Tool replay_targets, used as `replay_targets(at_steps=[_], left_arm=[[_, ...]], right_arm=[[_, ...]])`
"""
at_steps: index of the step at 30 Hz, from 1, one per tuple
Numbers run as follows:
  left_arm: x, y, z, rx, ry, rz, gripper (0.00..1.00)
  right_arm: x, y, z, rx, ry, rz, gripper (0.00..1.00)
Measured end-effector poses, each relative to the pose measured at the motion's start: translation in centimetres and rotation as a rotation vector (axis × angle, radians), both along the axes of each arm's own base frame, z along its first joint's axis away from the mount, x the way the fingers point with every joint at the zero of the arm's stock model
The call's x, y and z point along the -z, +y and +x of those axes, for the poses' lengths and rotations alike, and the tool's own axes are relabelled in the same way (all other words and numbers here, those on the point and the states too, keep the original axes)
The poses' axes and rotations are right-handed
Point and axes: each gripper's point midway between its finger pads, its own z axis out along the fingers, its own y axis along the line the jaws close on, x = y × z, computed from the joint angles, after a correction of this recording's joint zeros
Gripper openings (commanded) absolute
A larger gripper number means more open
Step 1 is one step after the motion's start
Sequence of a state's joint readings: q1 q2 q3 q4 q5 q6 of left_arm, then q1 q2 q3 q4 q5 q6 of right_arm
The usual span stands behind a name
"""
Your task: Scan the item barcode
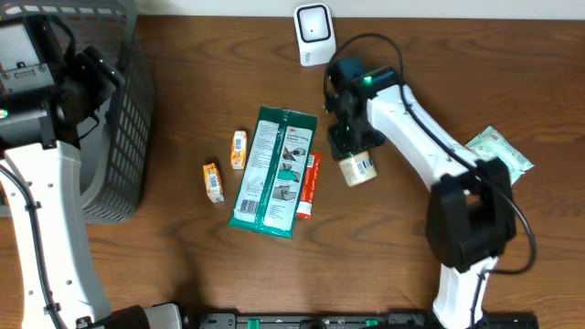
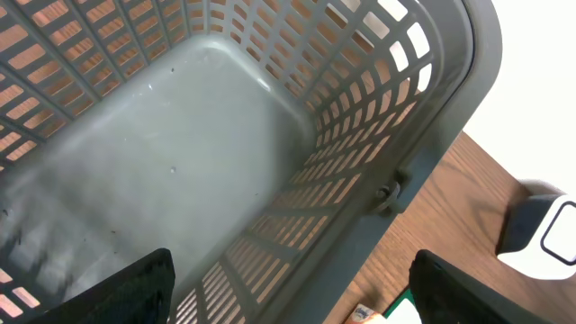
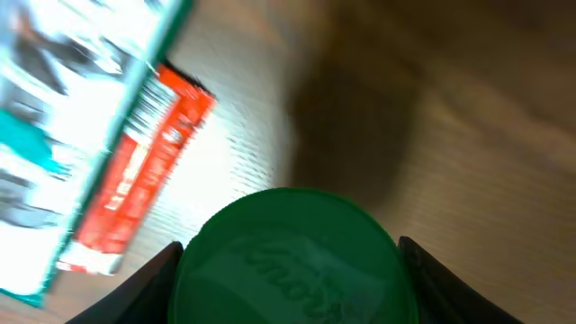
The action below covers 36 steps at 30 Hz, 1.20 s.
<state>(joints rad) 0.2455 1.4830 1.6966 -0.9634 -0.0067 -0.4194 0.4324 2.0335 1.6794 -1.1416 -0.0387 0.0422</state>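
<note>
Left gripper (image 2: 297, 292): highest thing under the overhead camera, hanging above the basket; its fingers (image 2: 144, 286) are spread wide with nothing between them.
Basket (image 1: 123, 155): grey slatted plastic, at the table's (image 1: 183, 265) left edge; the left wrist view looks down onto its smooth floor.
Orange packets: two small ones left of the wipes pack, one (image 1: 239, 149) just beside it, the other (image 1: 213, 182) lower and further left.
Wipes pack (image 1: 274, 171): long, flat and green, lying at a slant mid-table.
Red box (image 1: 309, 185): narrow, lying along the pack's lower right edge.
Scanner (image 1: 313, 34): white, standing at the far edge of the table, beyond the pack's top corner.
Jar (image 3: 292, 261): green lid and pale label, just right of the red box and well apart from the scanner; whether its base touches the wood cannot be told.
Right gripper (image 3: 290, 295): fingers (image 3: 148, 288) pinch the jar, one on each side of the lid.
Green pouch (image 1: 498, 151): lies flat near the right edge, beside the right arm.
</note>
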Motion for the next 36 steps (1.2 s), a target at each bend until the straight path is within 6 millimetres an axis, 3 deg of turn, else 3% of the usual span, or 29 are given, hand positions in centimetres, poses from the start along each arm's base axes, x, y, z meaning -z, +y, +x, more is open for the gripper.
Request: replay_targets(at_steps=[4,8,17,27,31,36], left_arm=[[0.0,0.0,0.0,0.000,0.000,0.000,0.84],[0.0,0.0,0.0,0.000,0.000,0.000,0.84],[0.0,0.0,0.0,0.000,0.000,0.000,0.84],[0.0,0.0,0.0,0.000,-0.001,0.000,0.84],[0.0,0.0,0.0,0.000,0.000,0.000,0.84],[0.0,0.0,0.0,0.000,0.000,0.000,0.84]], right_arm=[[-2.9,0.3,0.5,0.036,-0.075,0.045,0.32],[-4.6,0.4,1.0,0.066,-0.131,0.069,0.32],[-4.9,0.4,1.8,0.148,-0.204,0.102,0.33],[-6.4,-1.7,-1.0,0.198,-0.515,0.238,0.30],[-4.8,-3.0,-2.1,0.220,-0.614,0.258,0.29],[-0.5,-4.6,-3.2,0.247,-0.646,0.213,0.29]])
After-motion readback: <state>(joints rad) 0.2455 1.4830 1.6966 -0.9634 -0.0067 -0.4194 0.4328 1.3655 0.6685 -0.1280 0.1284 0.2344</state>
